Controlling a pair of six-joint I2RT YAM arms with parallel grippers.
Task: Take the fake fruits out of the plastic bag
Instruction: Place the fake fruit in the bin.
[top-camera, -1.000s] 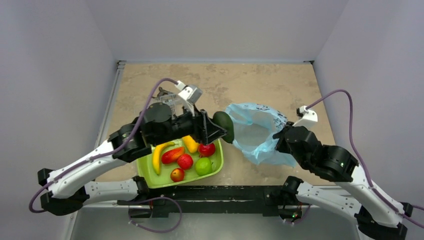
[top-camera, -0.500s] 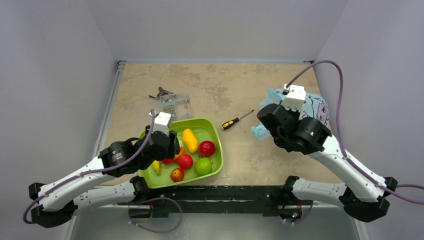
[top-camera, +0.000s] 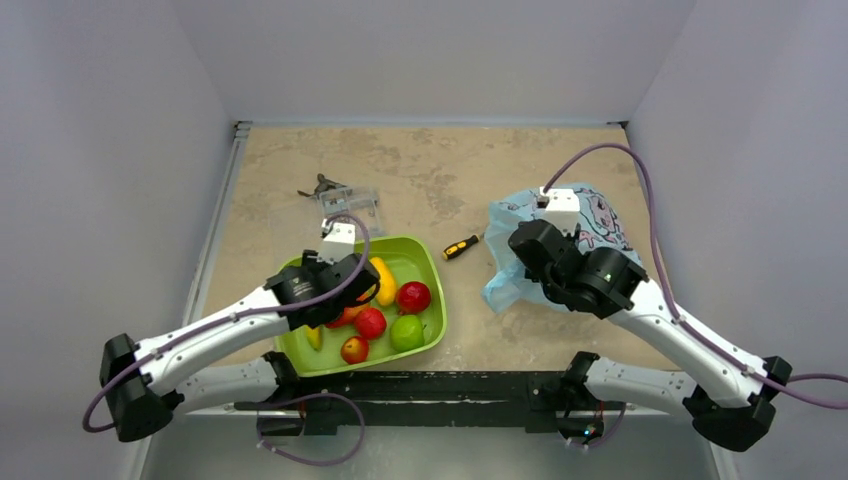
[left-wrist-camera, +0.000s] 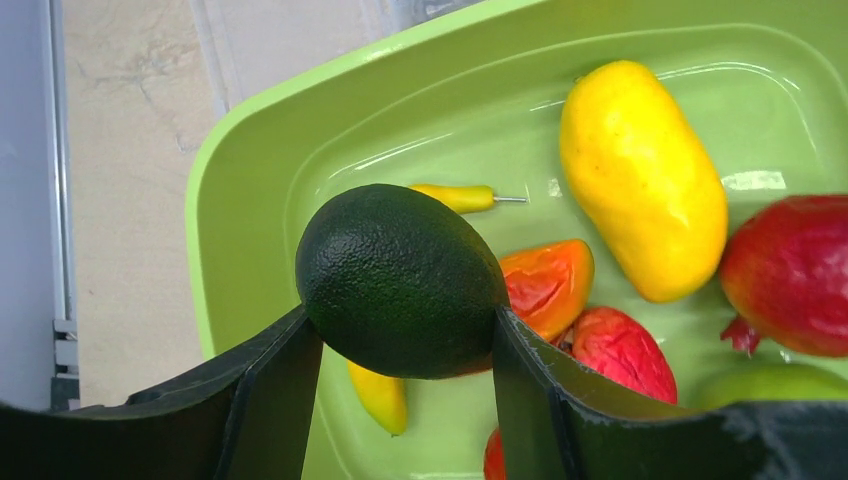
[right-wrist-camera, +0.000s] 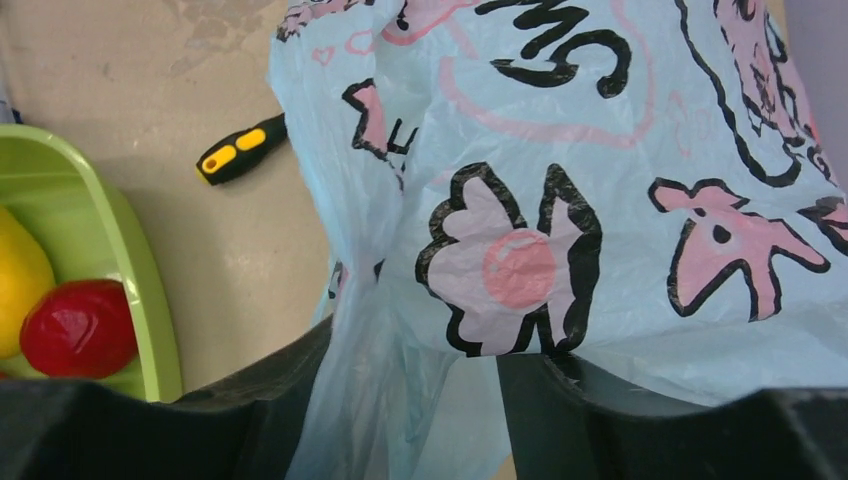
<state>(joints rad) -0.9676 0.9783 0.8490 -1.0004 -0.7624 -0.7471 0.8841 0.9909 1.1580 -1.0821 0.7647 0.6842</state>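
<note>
While the left gripper (left-wrist-camera: 402, 335) clamps the dark avocado (left-wrist-camera: 400, 270) above the green tray (left-wrist-camera: 240, 200), other fake fruits (left-wrist-camera: 625, 350) lie inside. Screwdriver (top-camera: 460, 245) mid-table, and over right, the right gripper (right-wrist-camera: 415, 365) is opening on a fold of the blue plastic bag (right-wrist-camera: 600, 150).

The avocado (left-wrist-camera: 400, 280) has pebbly dark skin with just a dull sheen. The tray (left-wrist-camera: 240, 200) under it is smooth, glossy lime plastic. In the tray, the yellow oval fruit (left-wrist-camera: 640, 180) and the red fruit (left-wrist-camera: 790, 275) look slick and shiny, proper plastic. Right of the tray, the plastic bag (right-wrist-camera: 560, 150) is thin crinkly film, half see-through with printed ink. The table (top-camera: 450, 170) around the tray is matt, mottled stone-look.
</note>
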